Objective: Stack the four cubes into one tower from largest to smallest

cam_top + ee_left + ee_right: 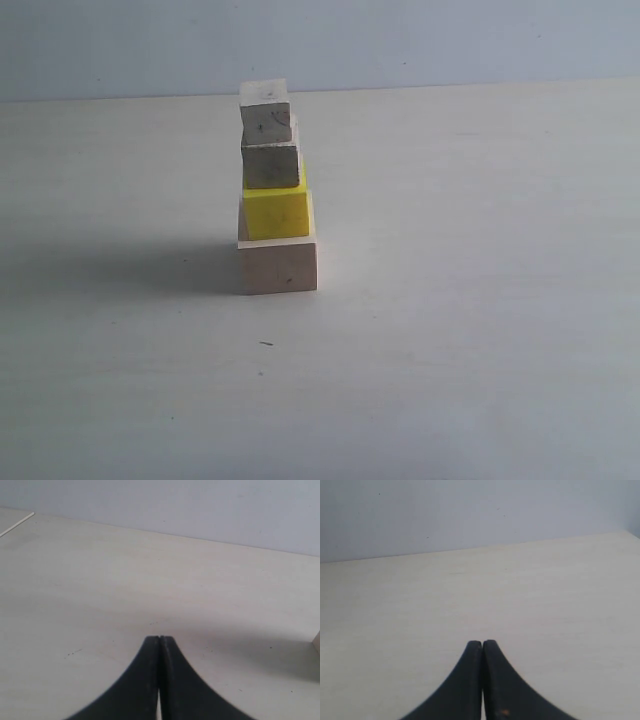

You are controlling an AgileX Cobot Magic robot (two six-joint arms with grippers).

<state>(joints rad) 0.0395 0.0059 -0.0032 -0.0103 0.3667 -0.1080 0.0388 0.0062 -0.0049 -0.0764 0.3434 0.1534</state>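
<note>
— Yellow cube (276, 212): where is it?
— On the large pale wood cube (278, 266); a smaller wood cube (271, 164) and the smallest wood cube (266, 118) sit above it, one tower (274, 182) on the tabletop (450, 300).
— Jaws?
— I see the left jaws and right jaws both pressed together, holding nothing.

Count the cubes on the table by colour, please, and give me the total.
Pale wood: 3 (bottom cube, third cube, top cube)
Yellow: 1 (second cube)
Total: 4
</note>
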